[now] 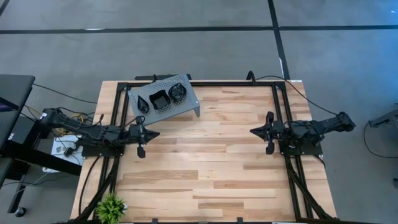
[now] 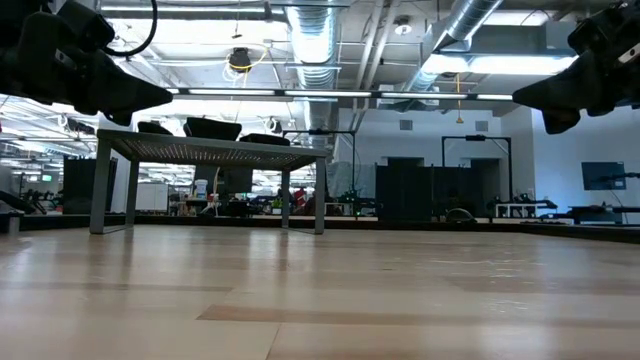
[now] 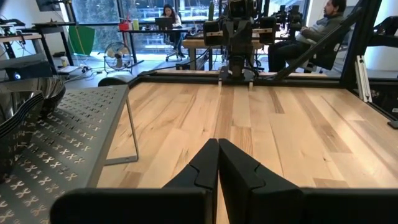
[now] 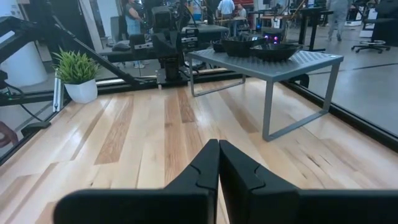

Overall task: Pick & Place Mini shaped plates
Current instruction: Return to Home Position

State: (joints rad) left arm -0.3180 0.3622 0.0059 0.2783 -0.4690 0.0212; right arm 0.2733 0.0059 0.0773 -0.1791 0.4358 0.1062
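Three small glossy black plates sit on top of the grey perforated metal stand (image 1: pixel 165 99) near the table's far left: a leaf-shaped one (image 1: pixel 143 102), a squarish one (image 1: pixel 159 99) and a round one (image 1: pixel 178 91). In the low view they show as dark shapes (image 2: pixel 212 127) on the stand top. My left gripper (image 1: pixel 155 133) hovers shut over the left side of the table, just in front of the stand. My right gripper (image 1: pixel 254 131) hovers shut over the right side, pointing toward the left arm. Neither touches anything.
The wooden table top (image 1: pixel 211 168) lies bare between the two arms. A small green potted plant (image 1: pixel 111 206) stands at the near left corner. Black frame rails (image 1: pixel 280 106) run along the table's edges. People sit at desks in the room beyond.
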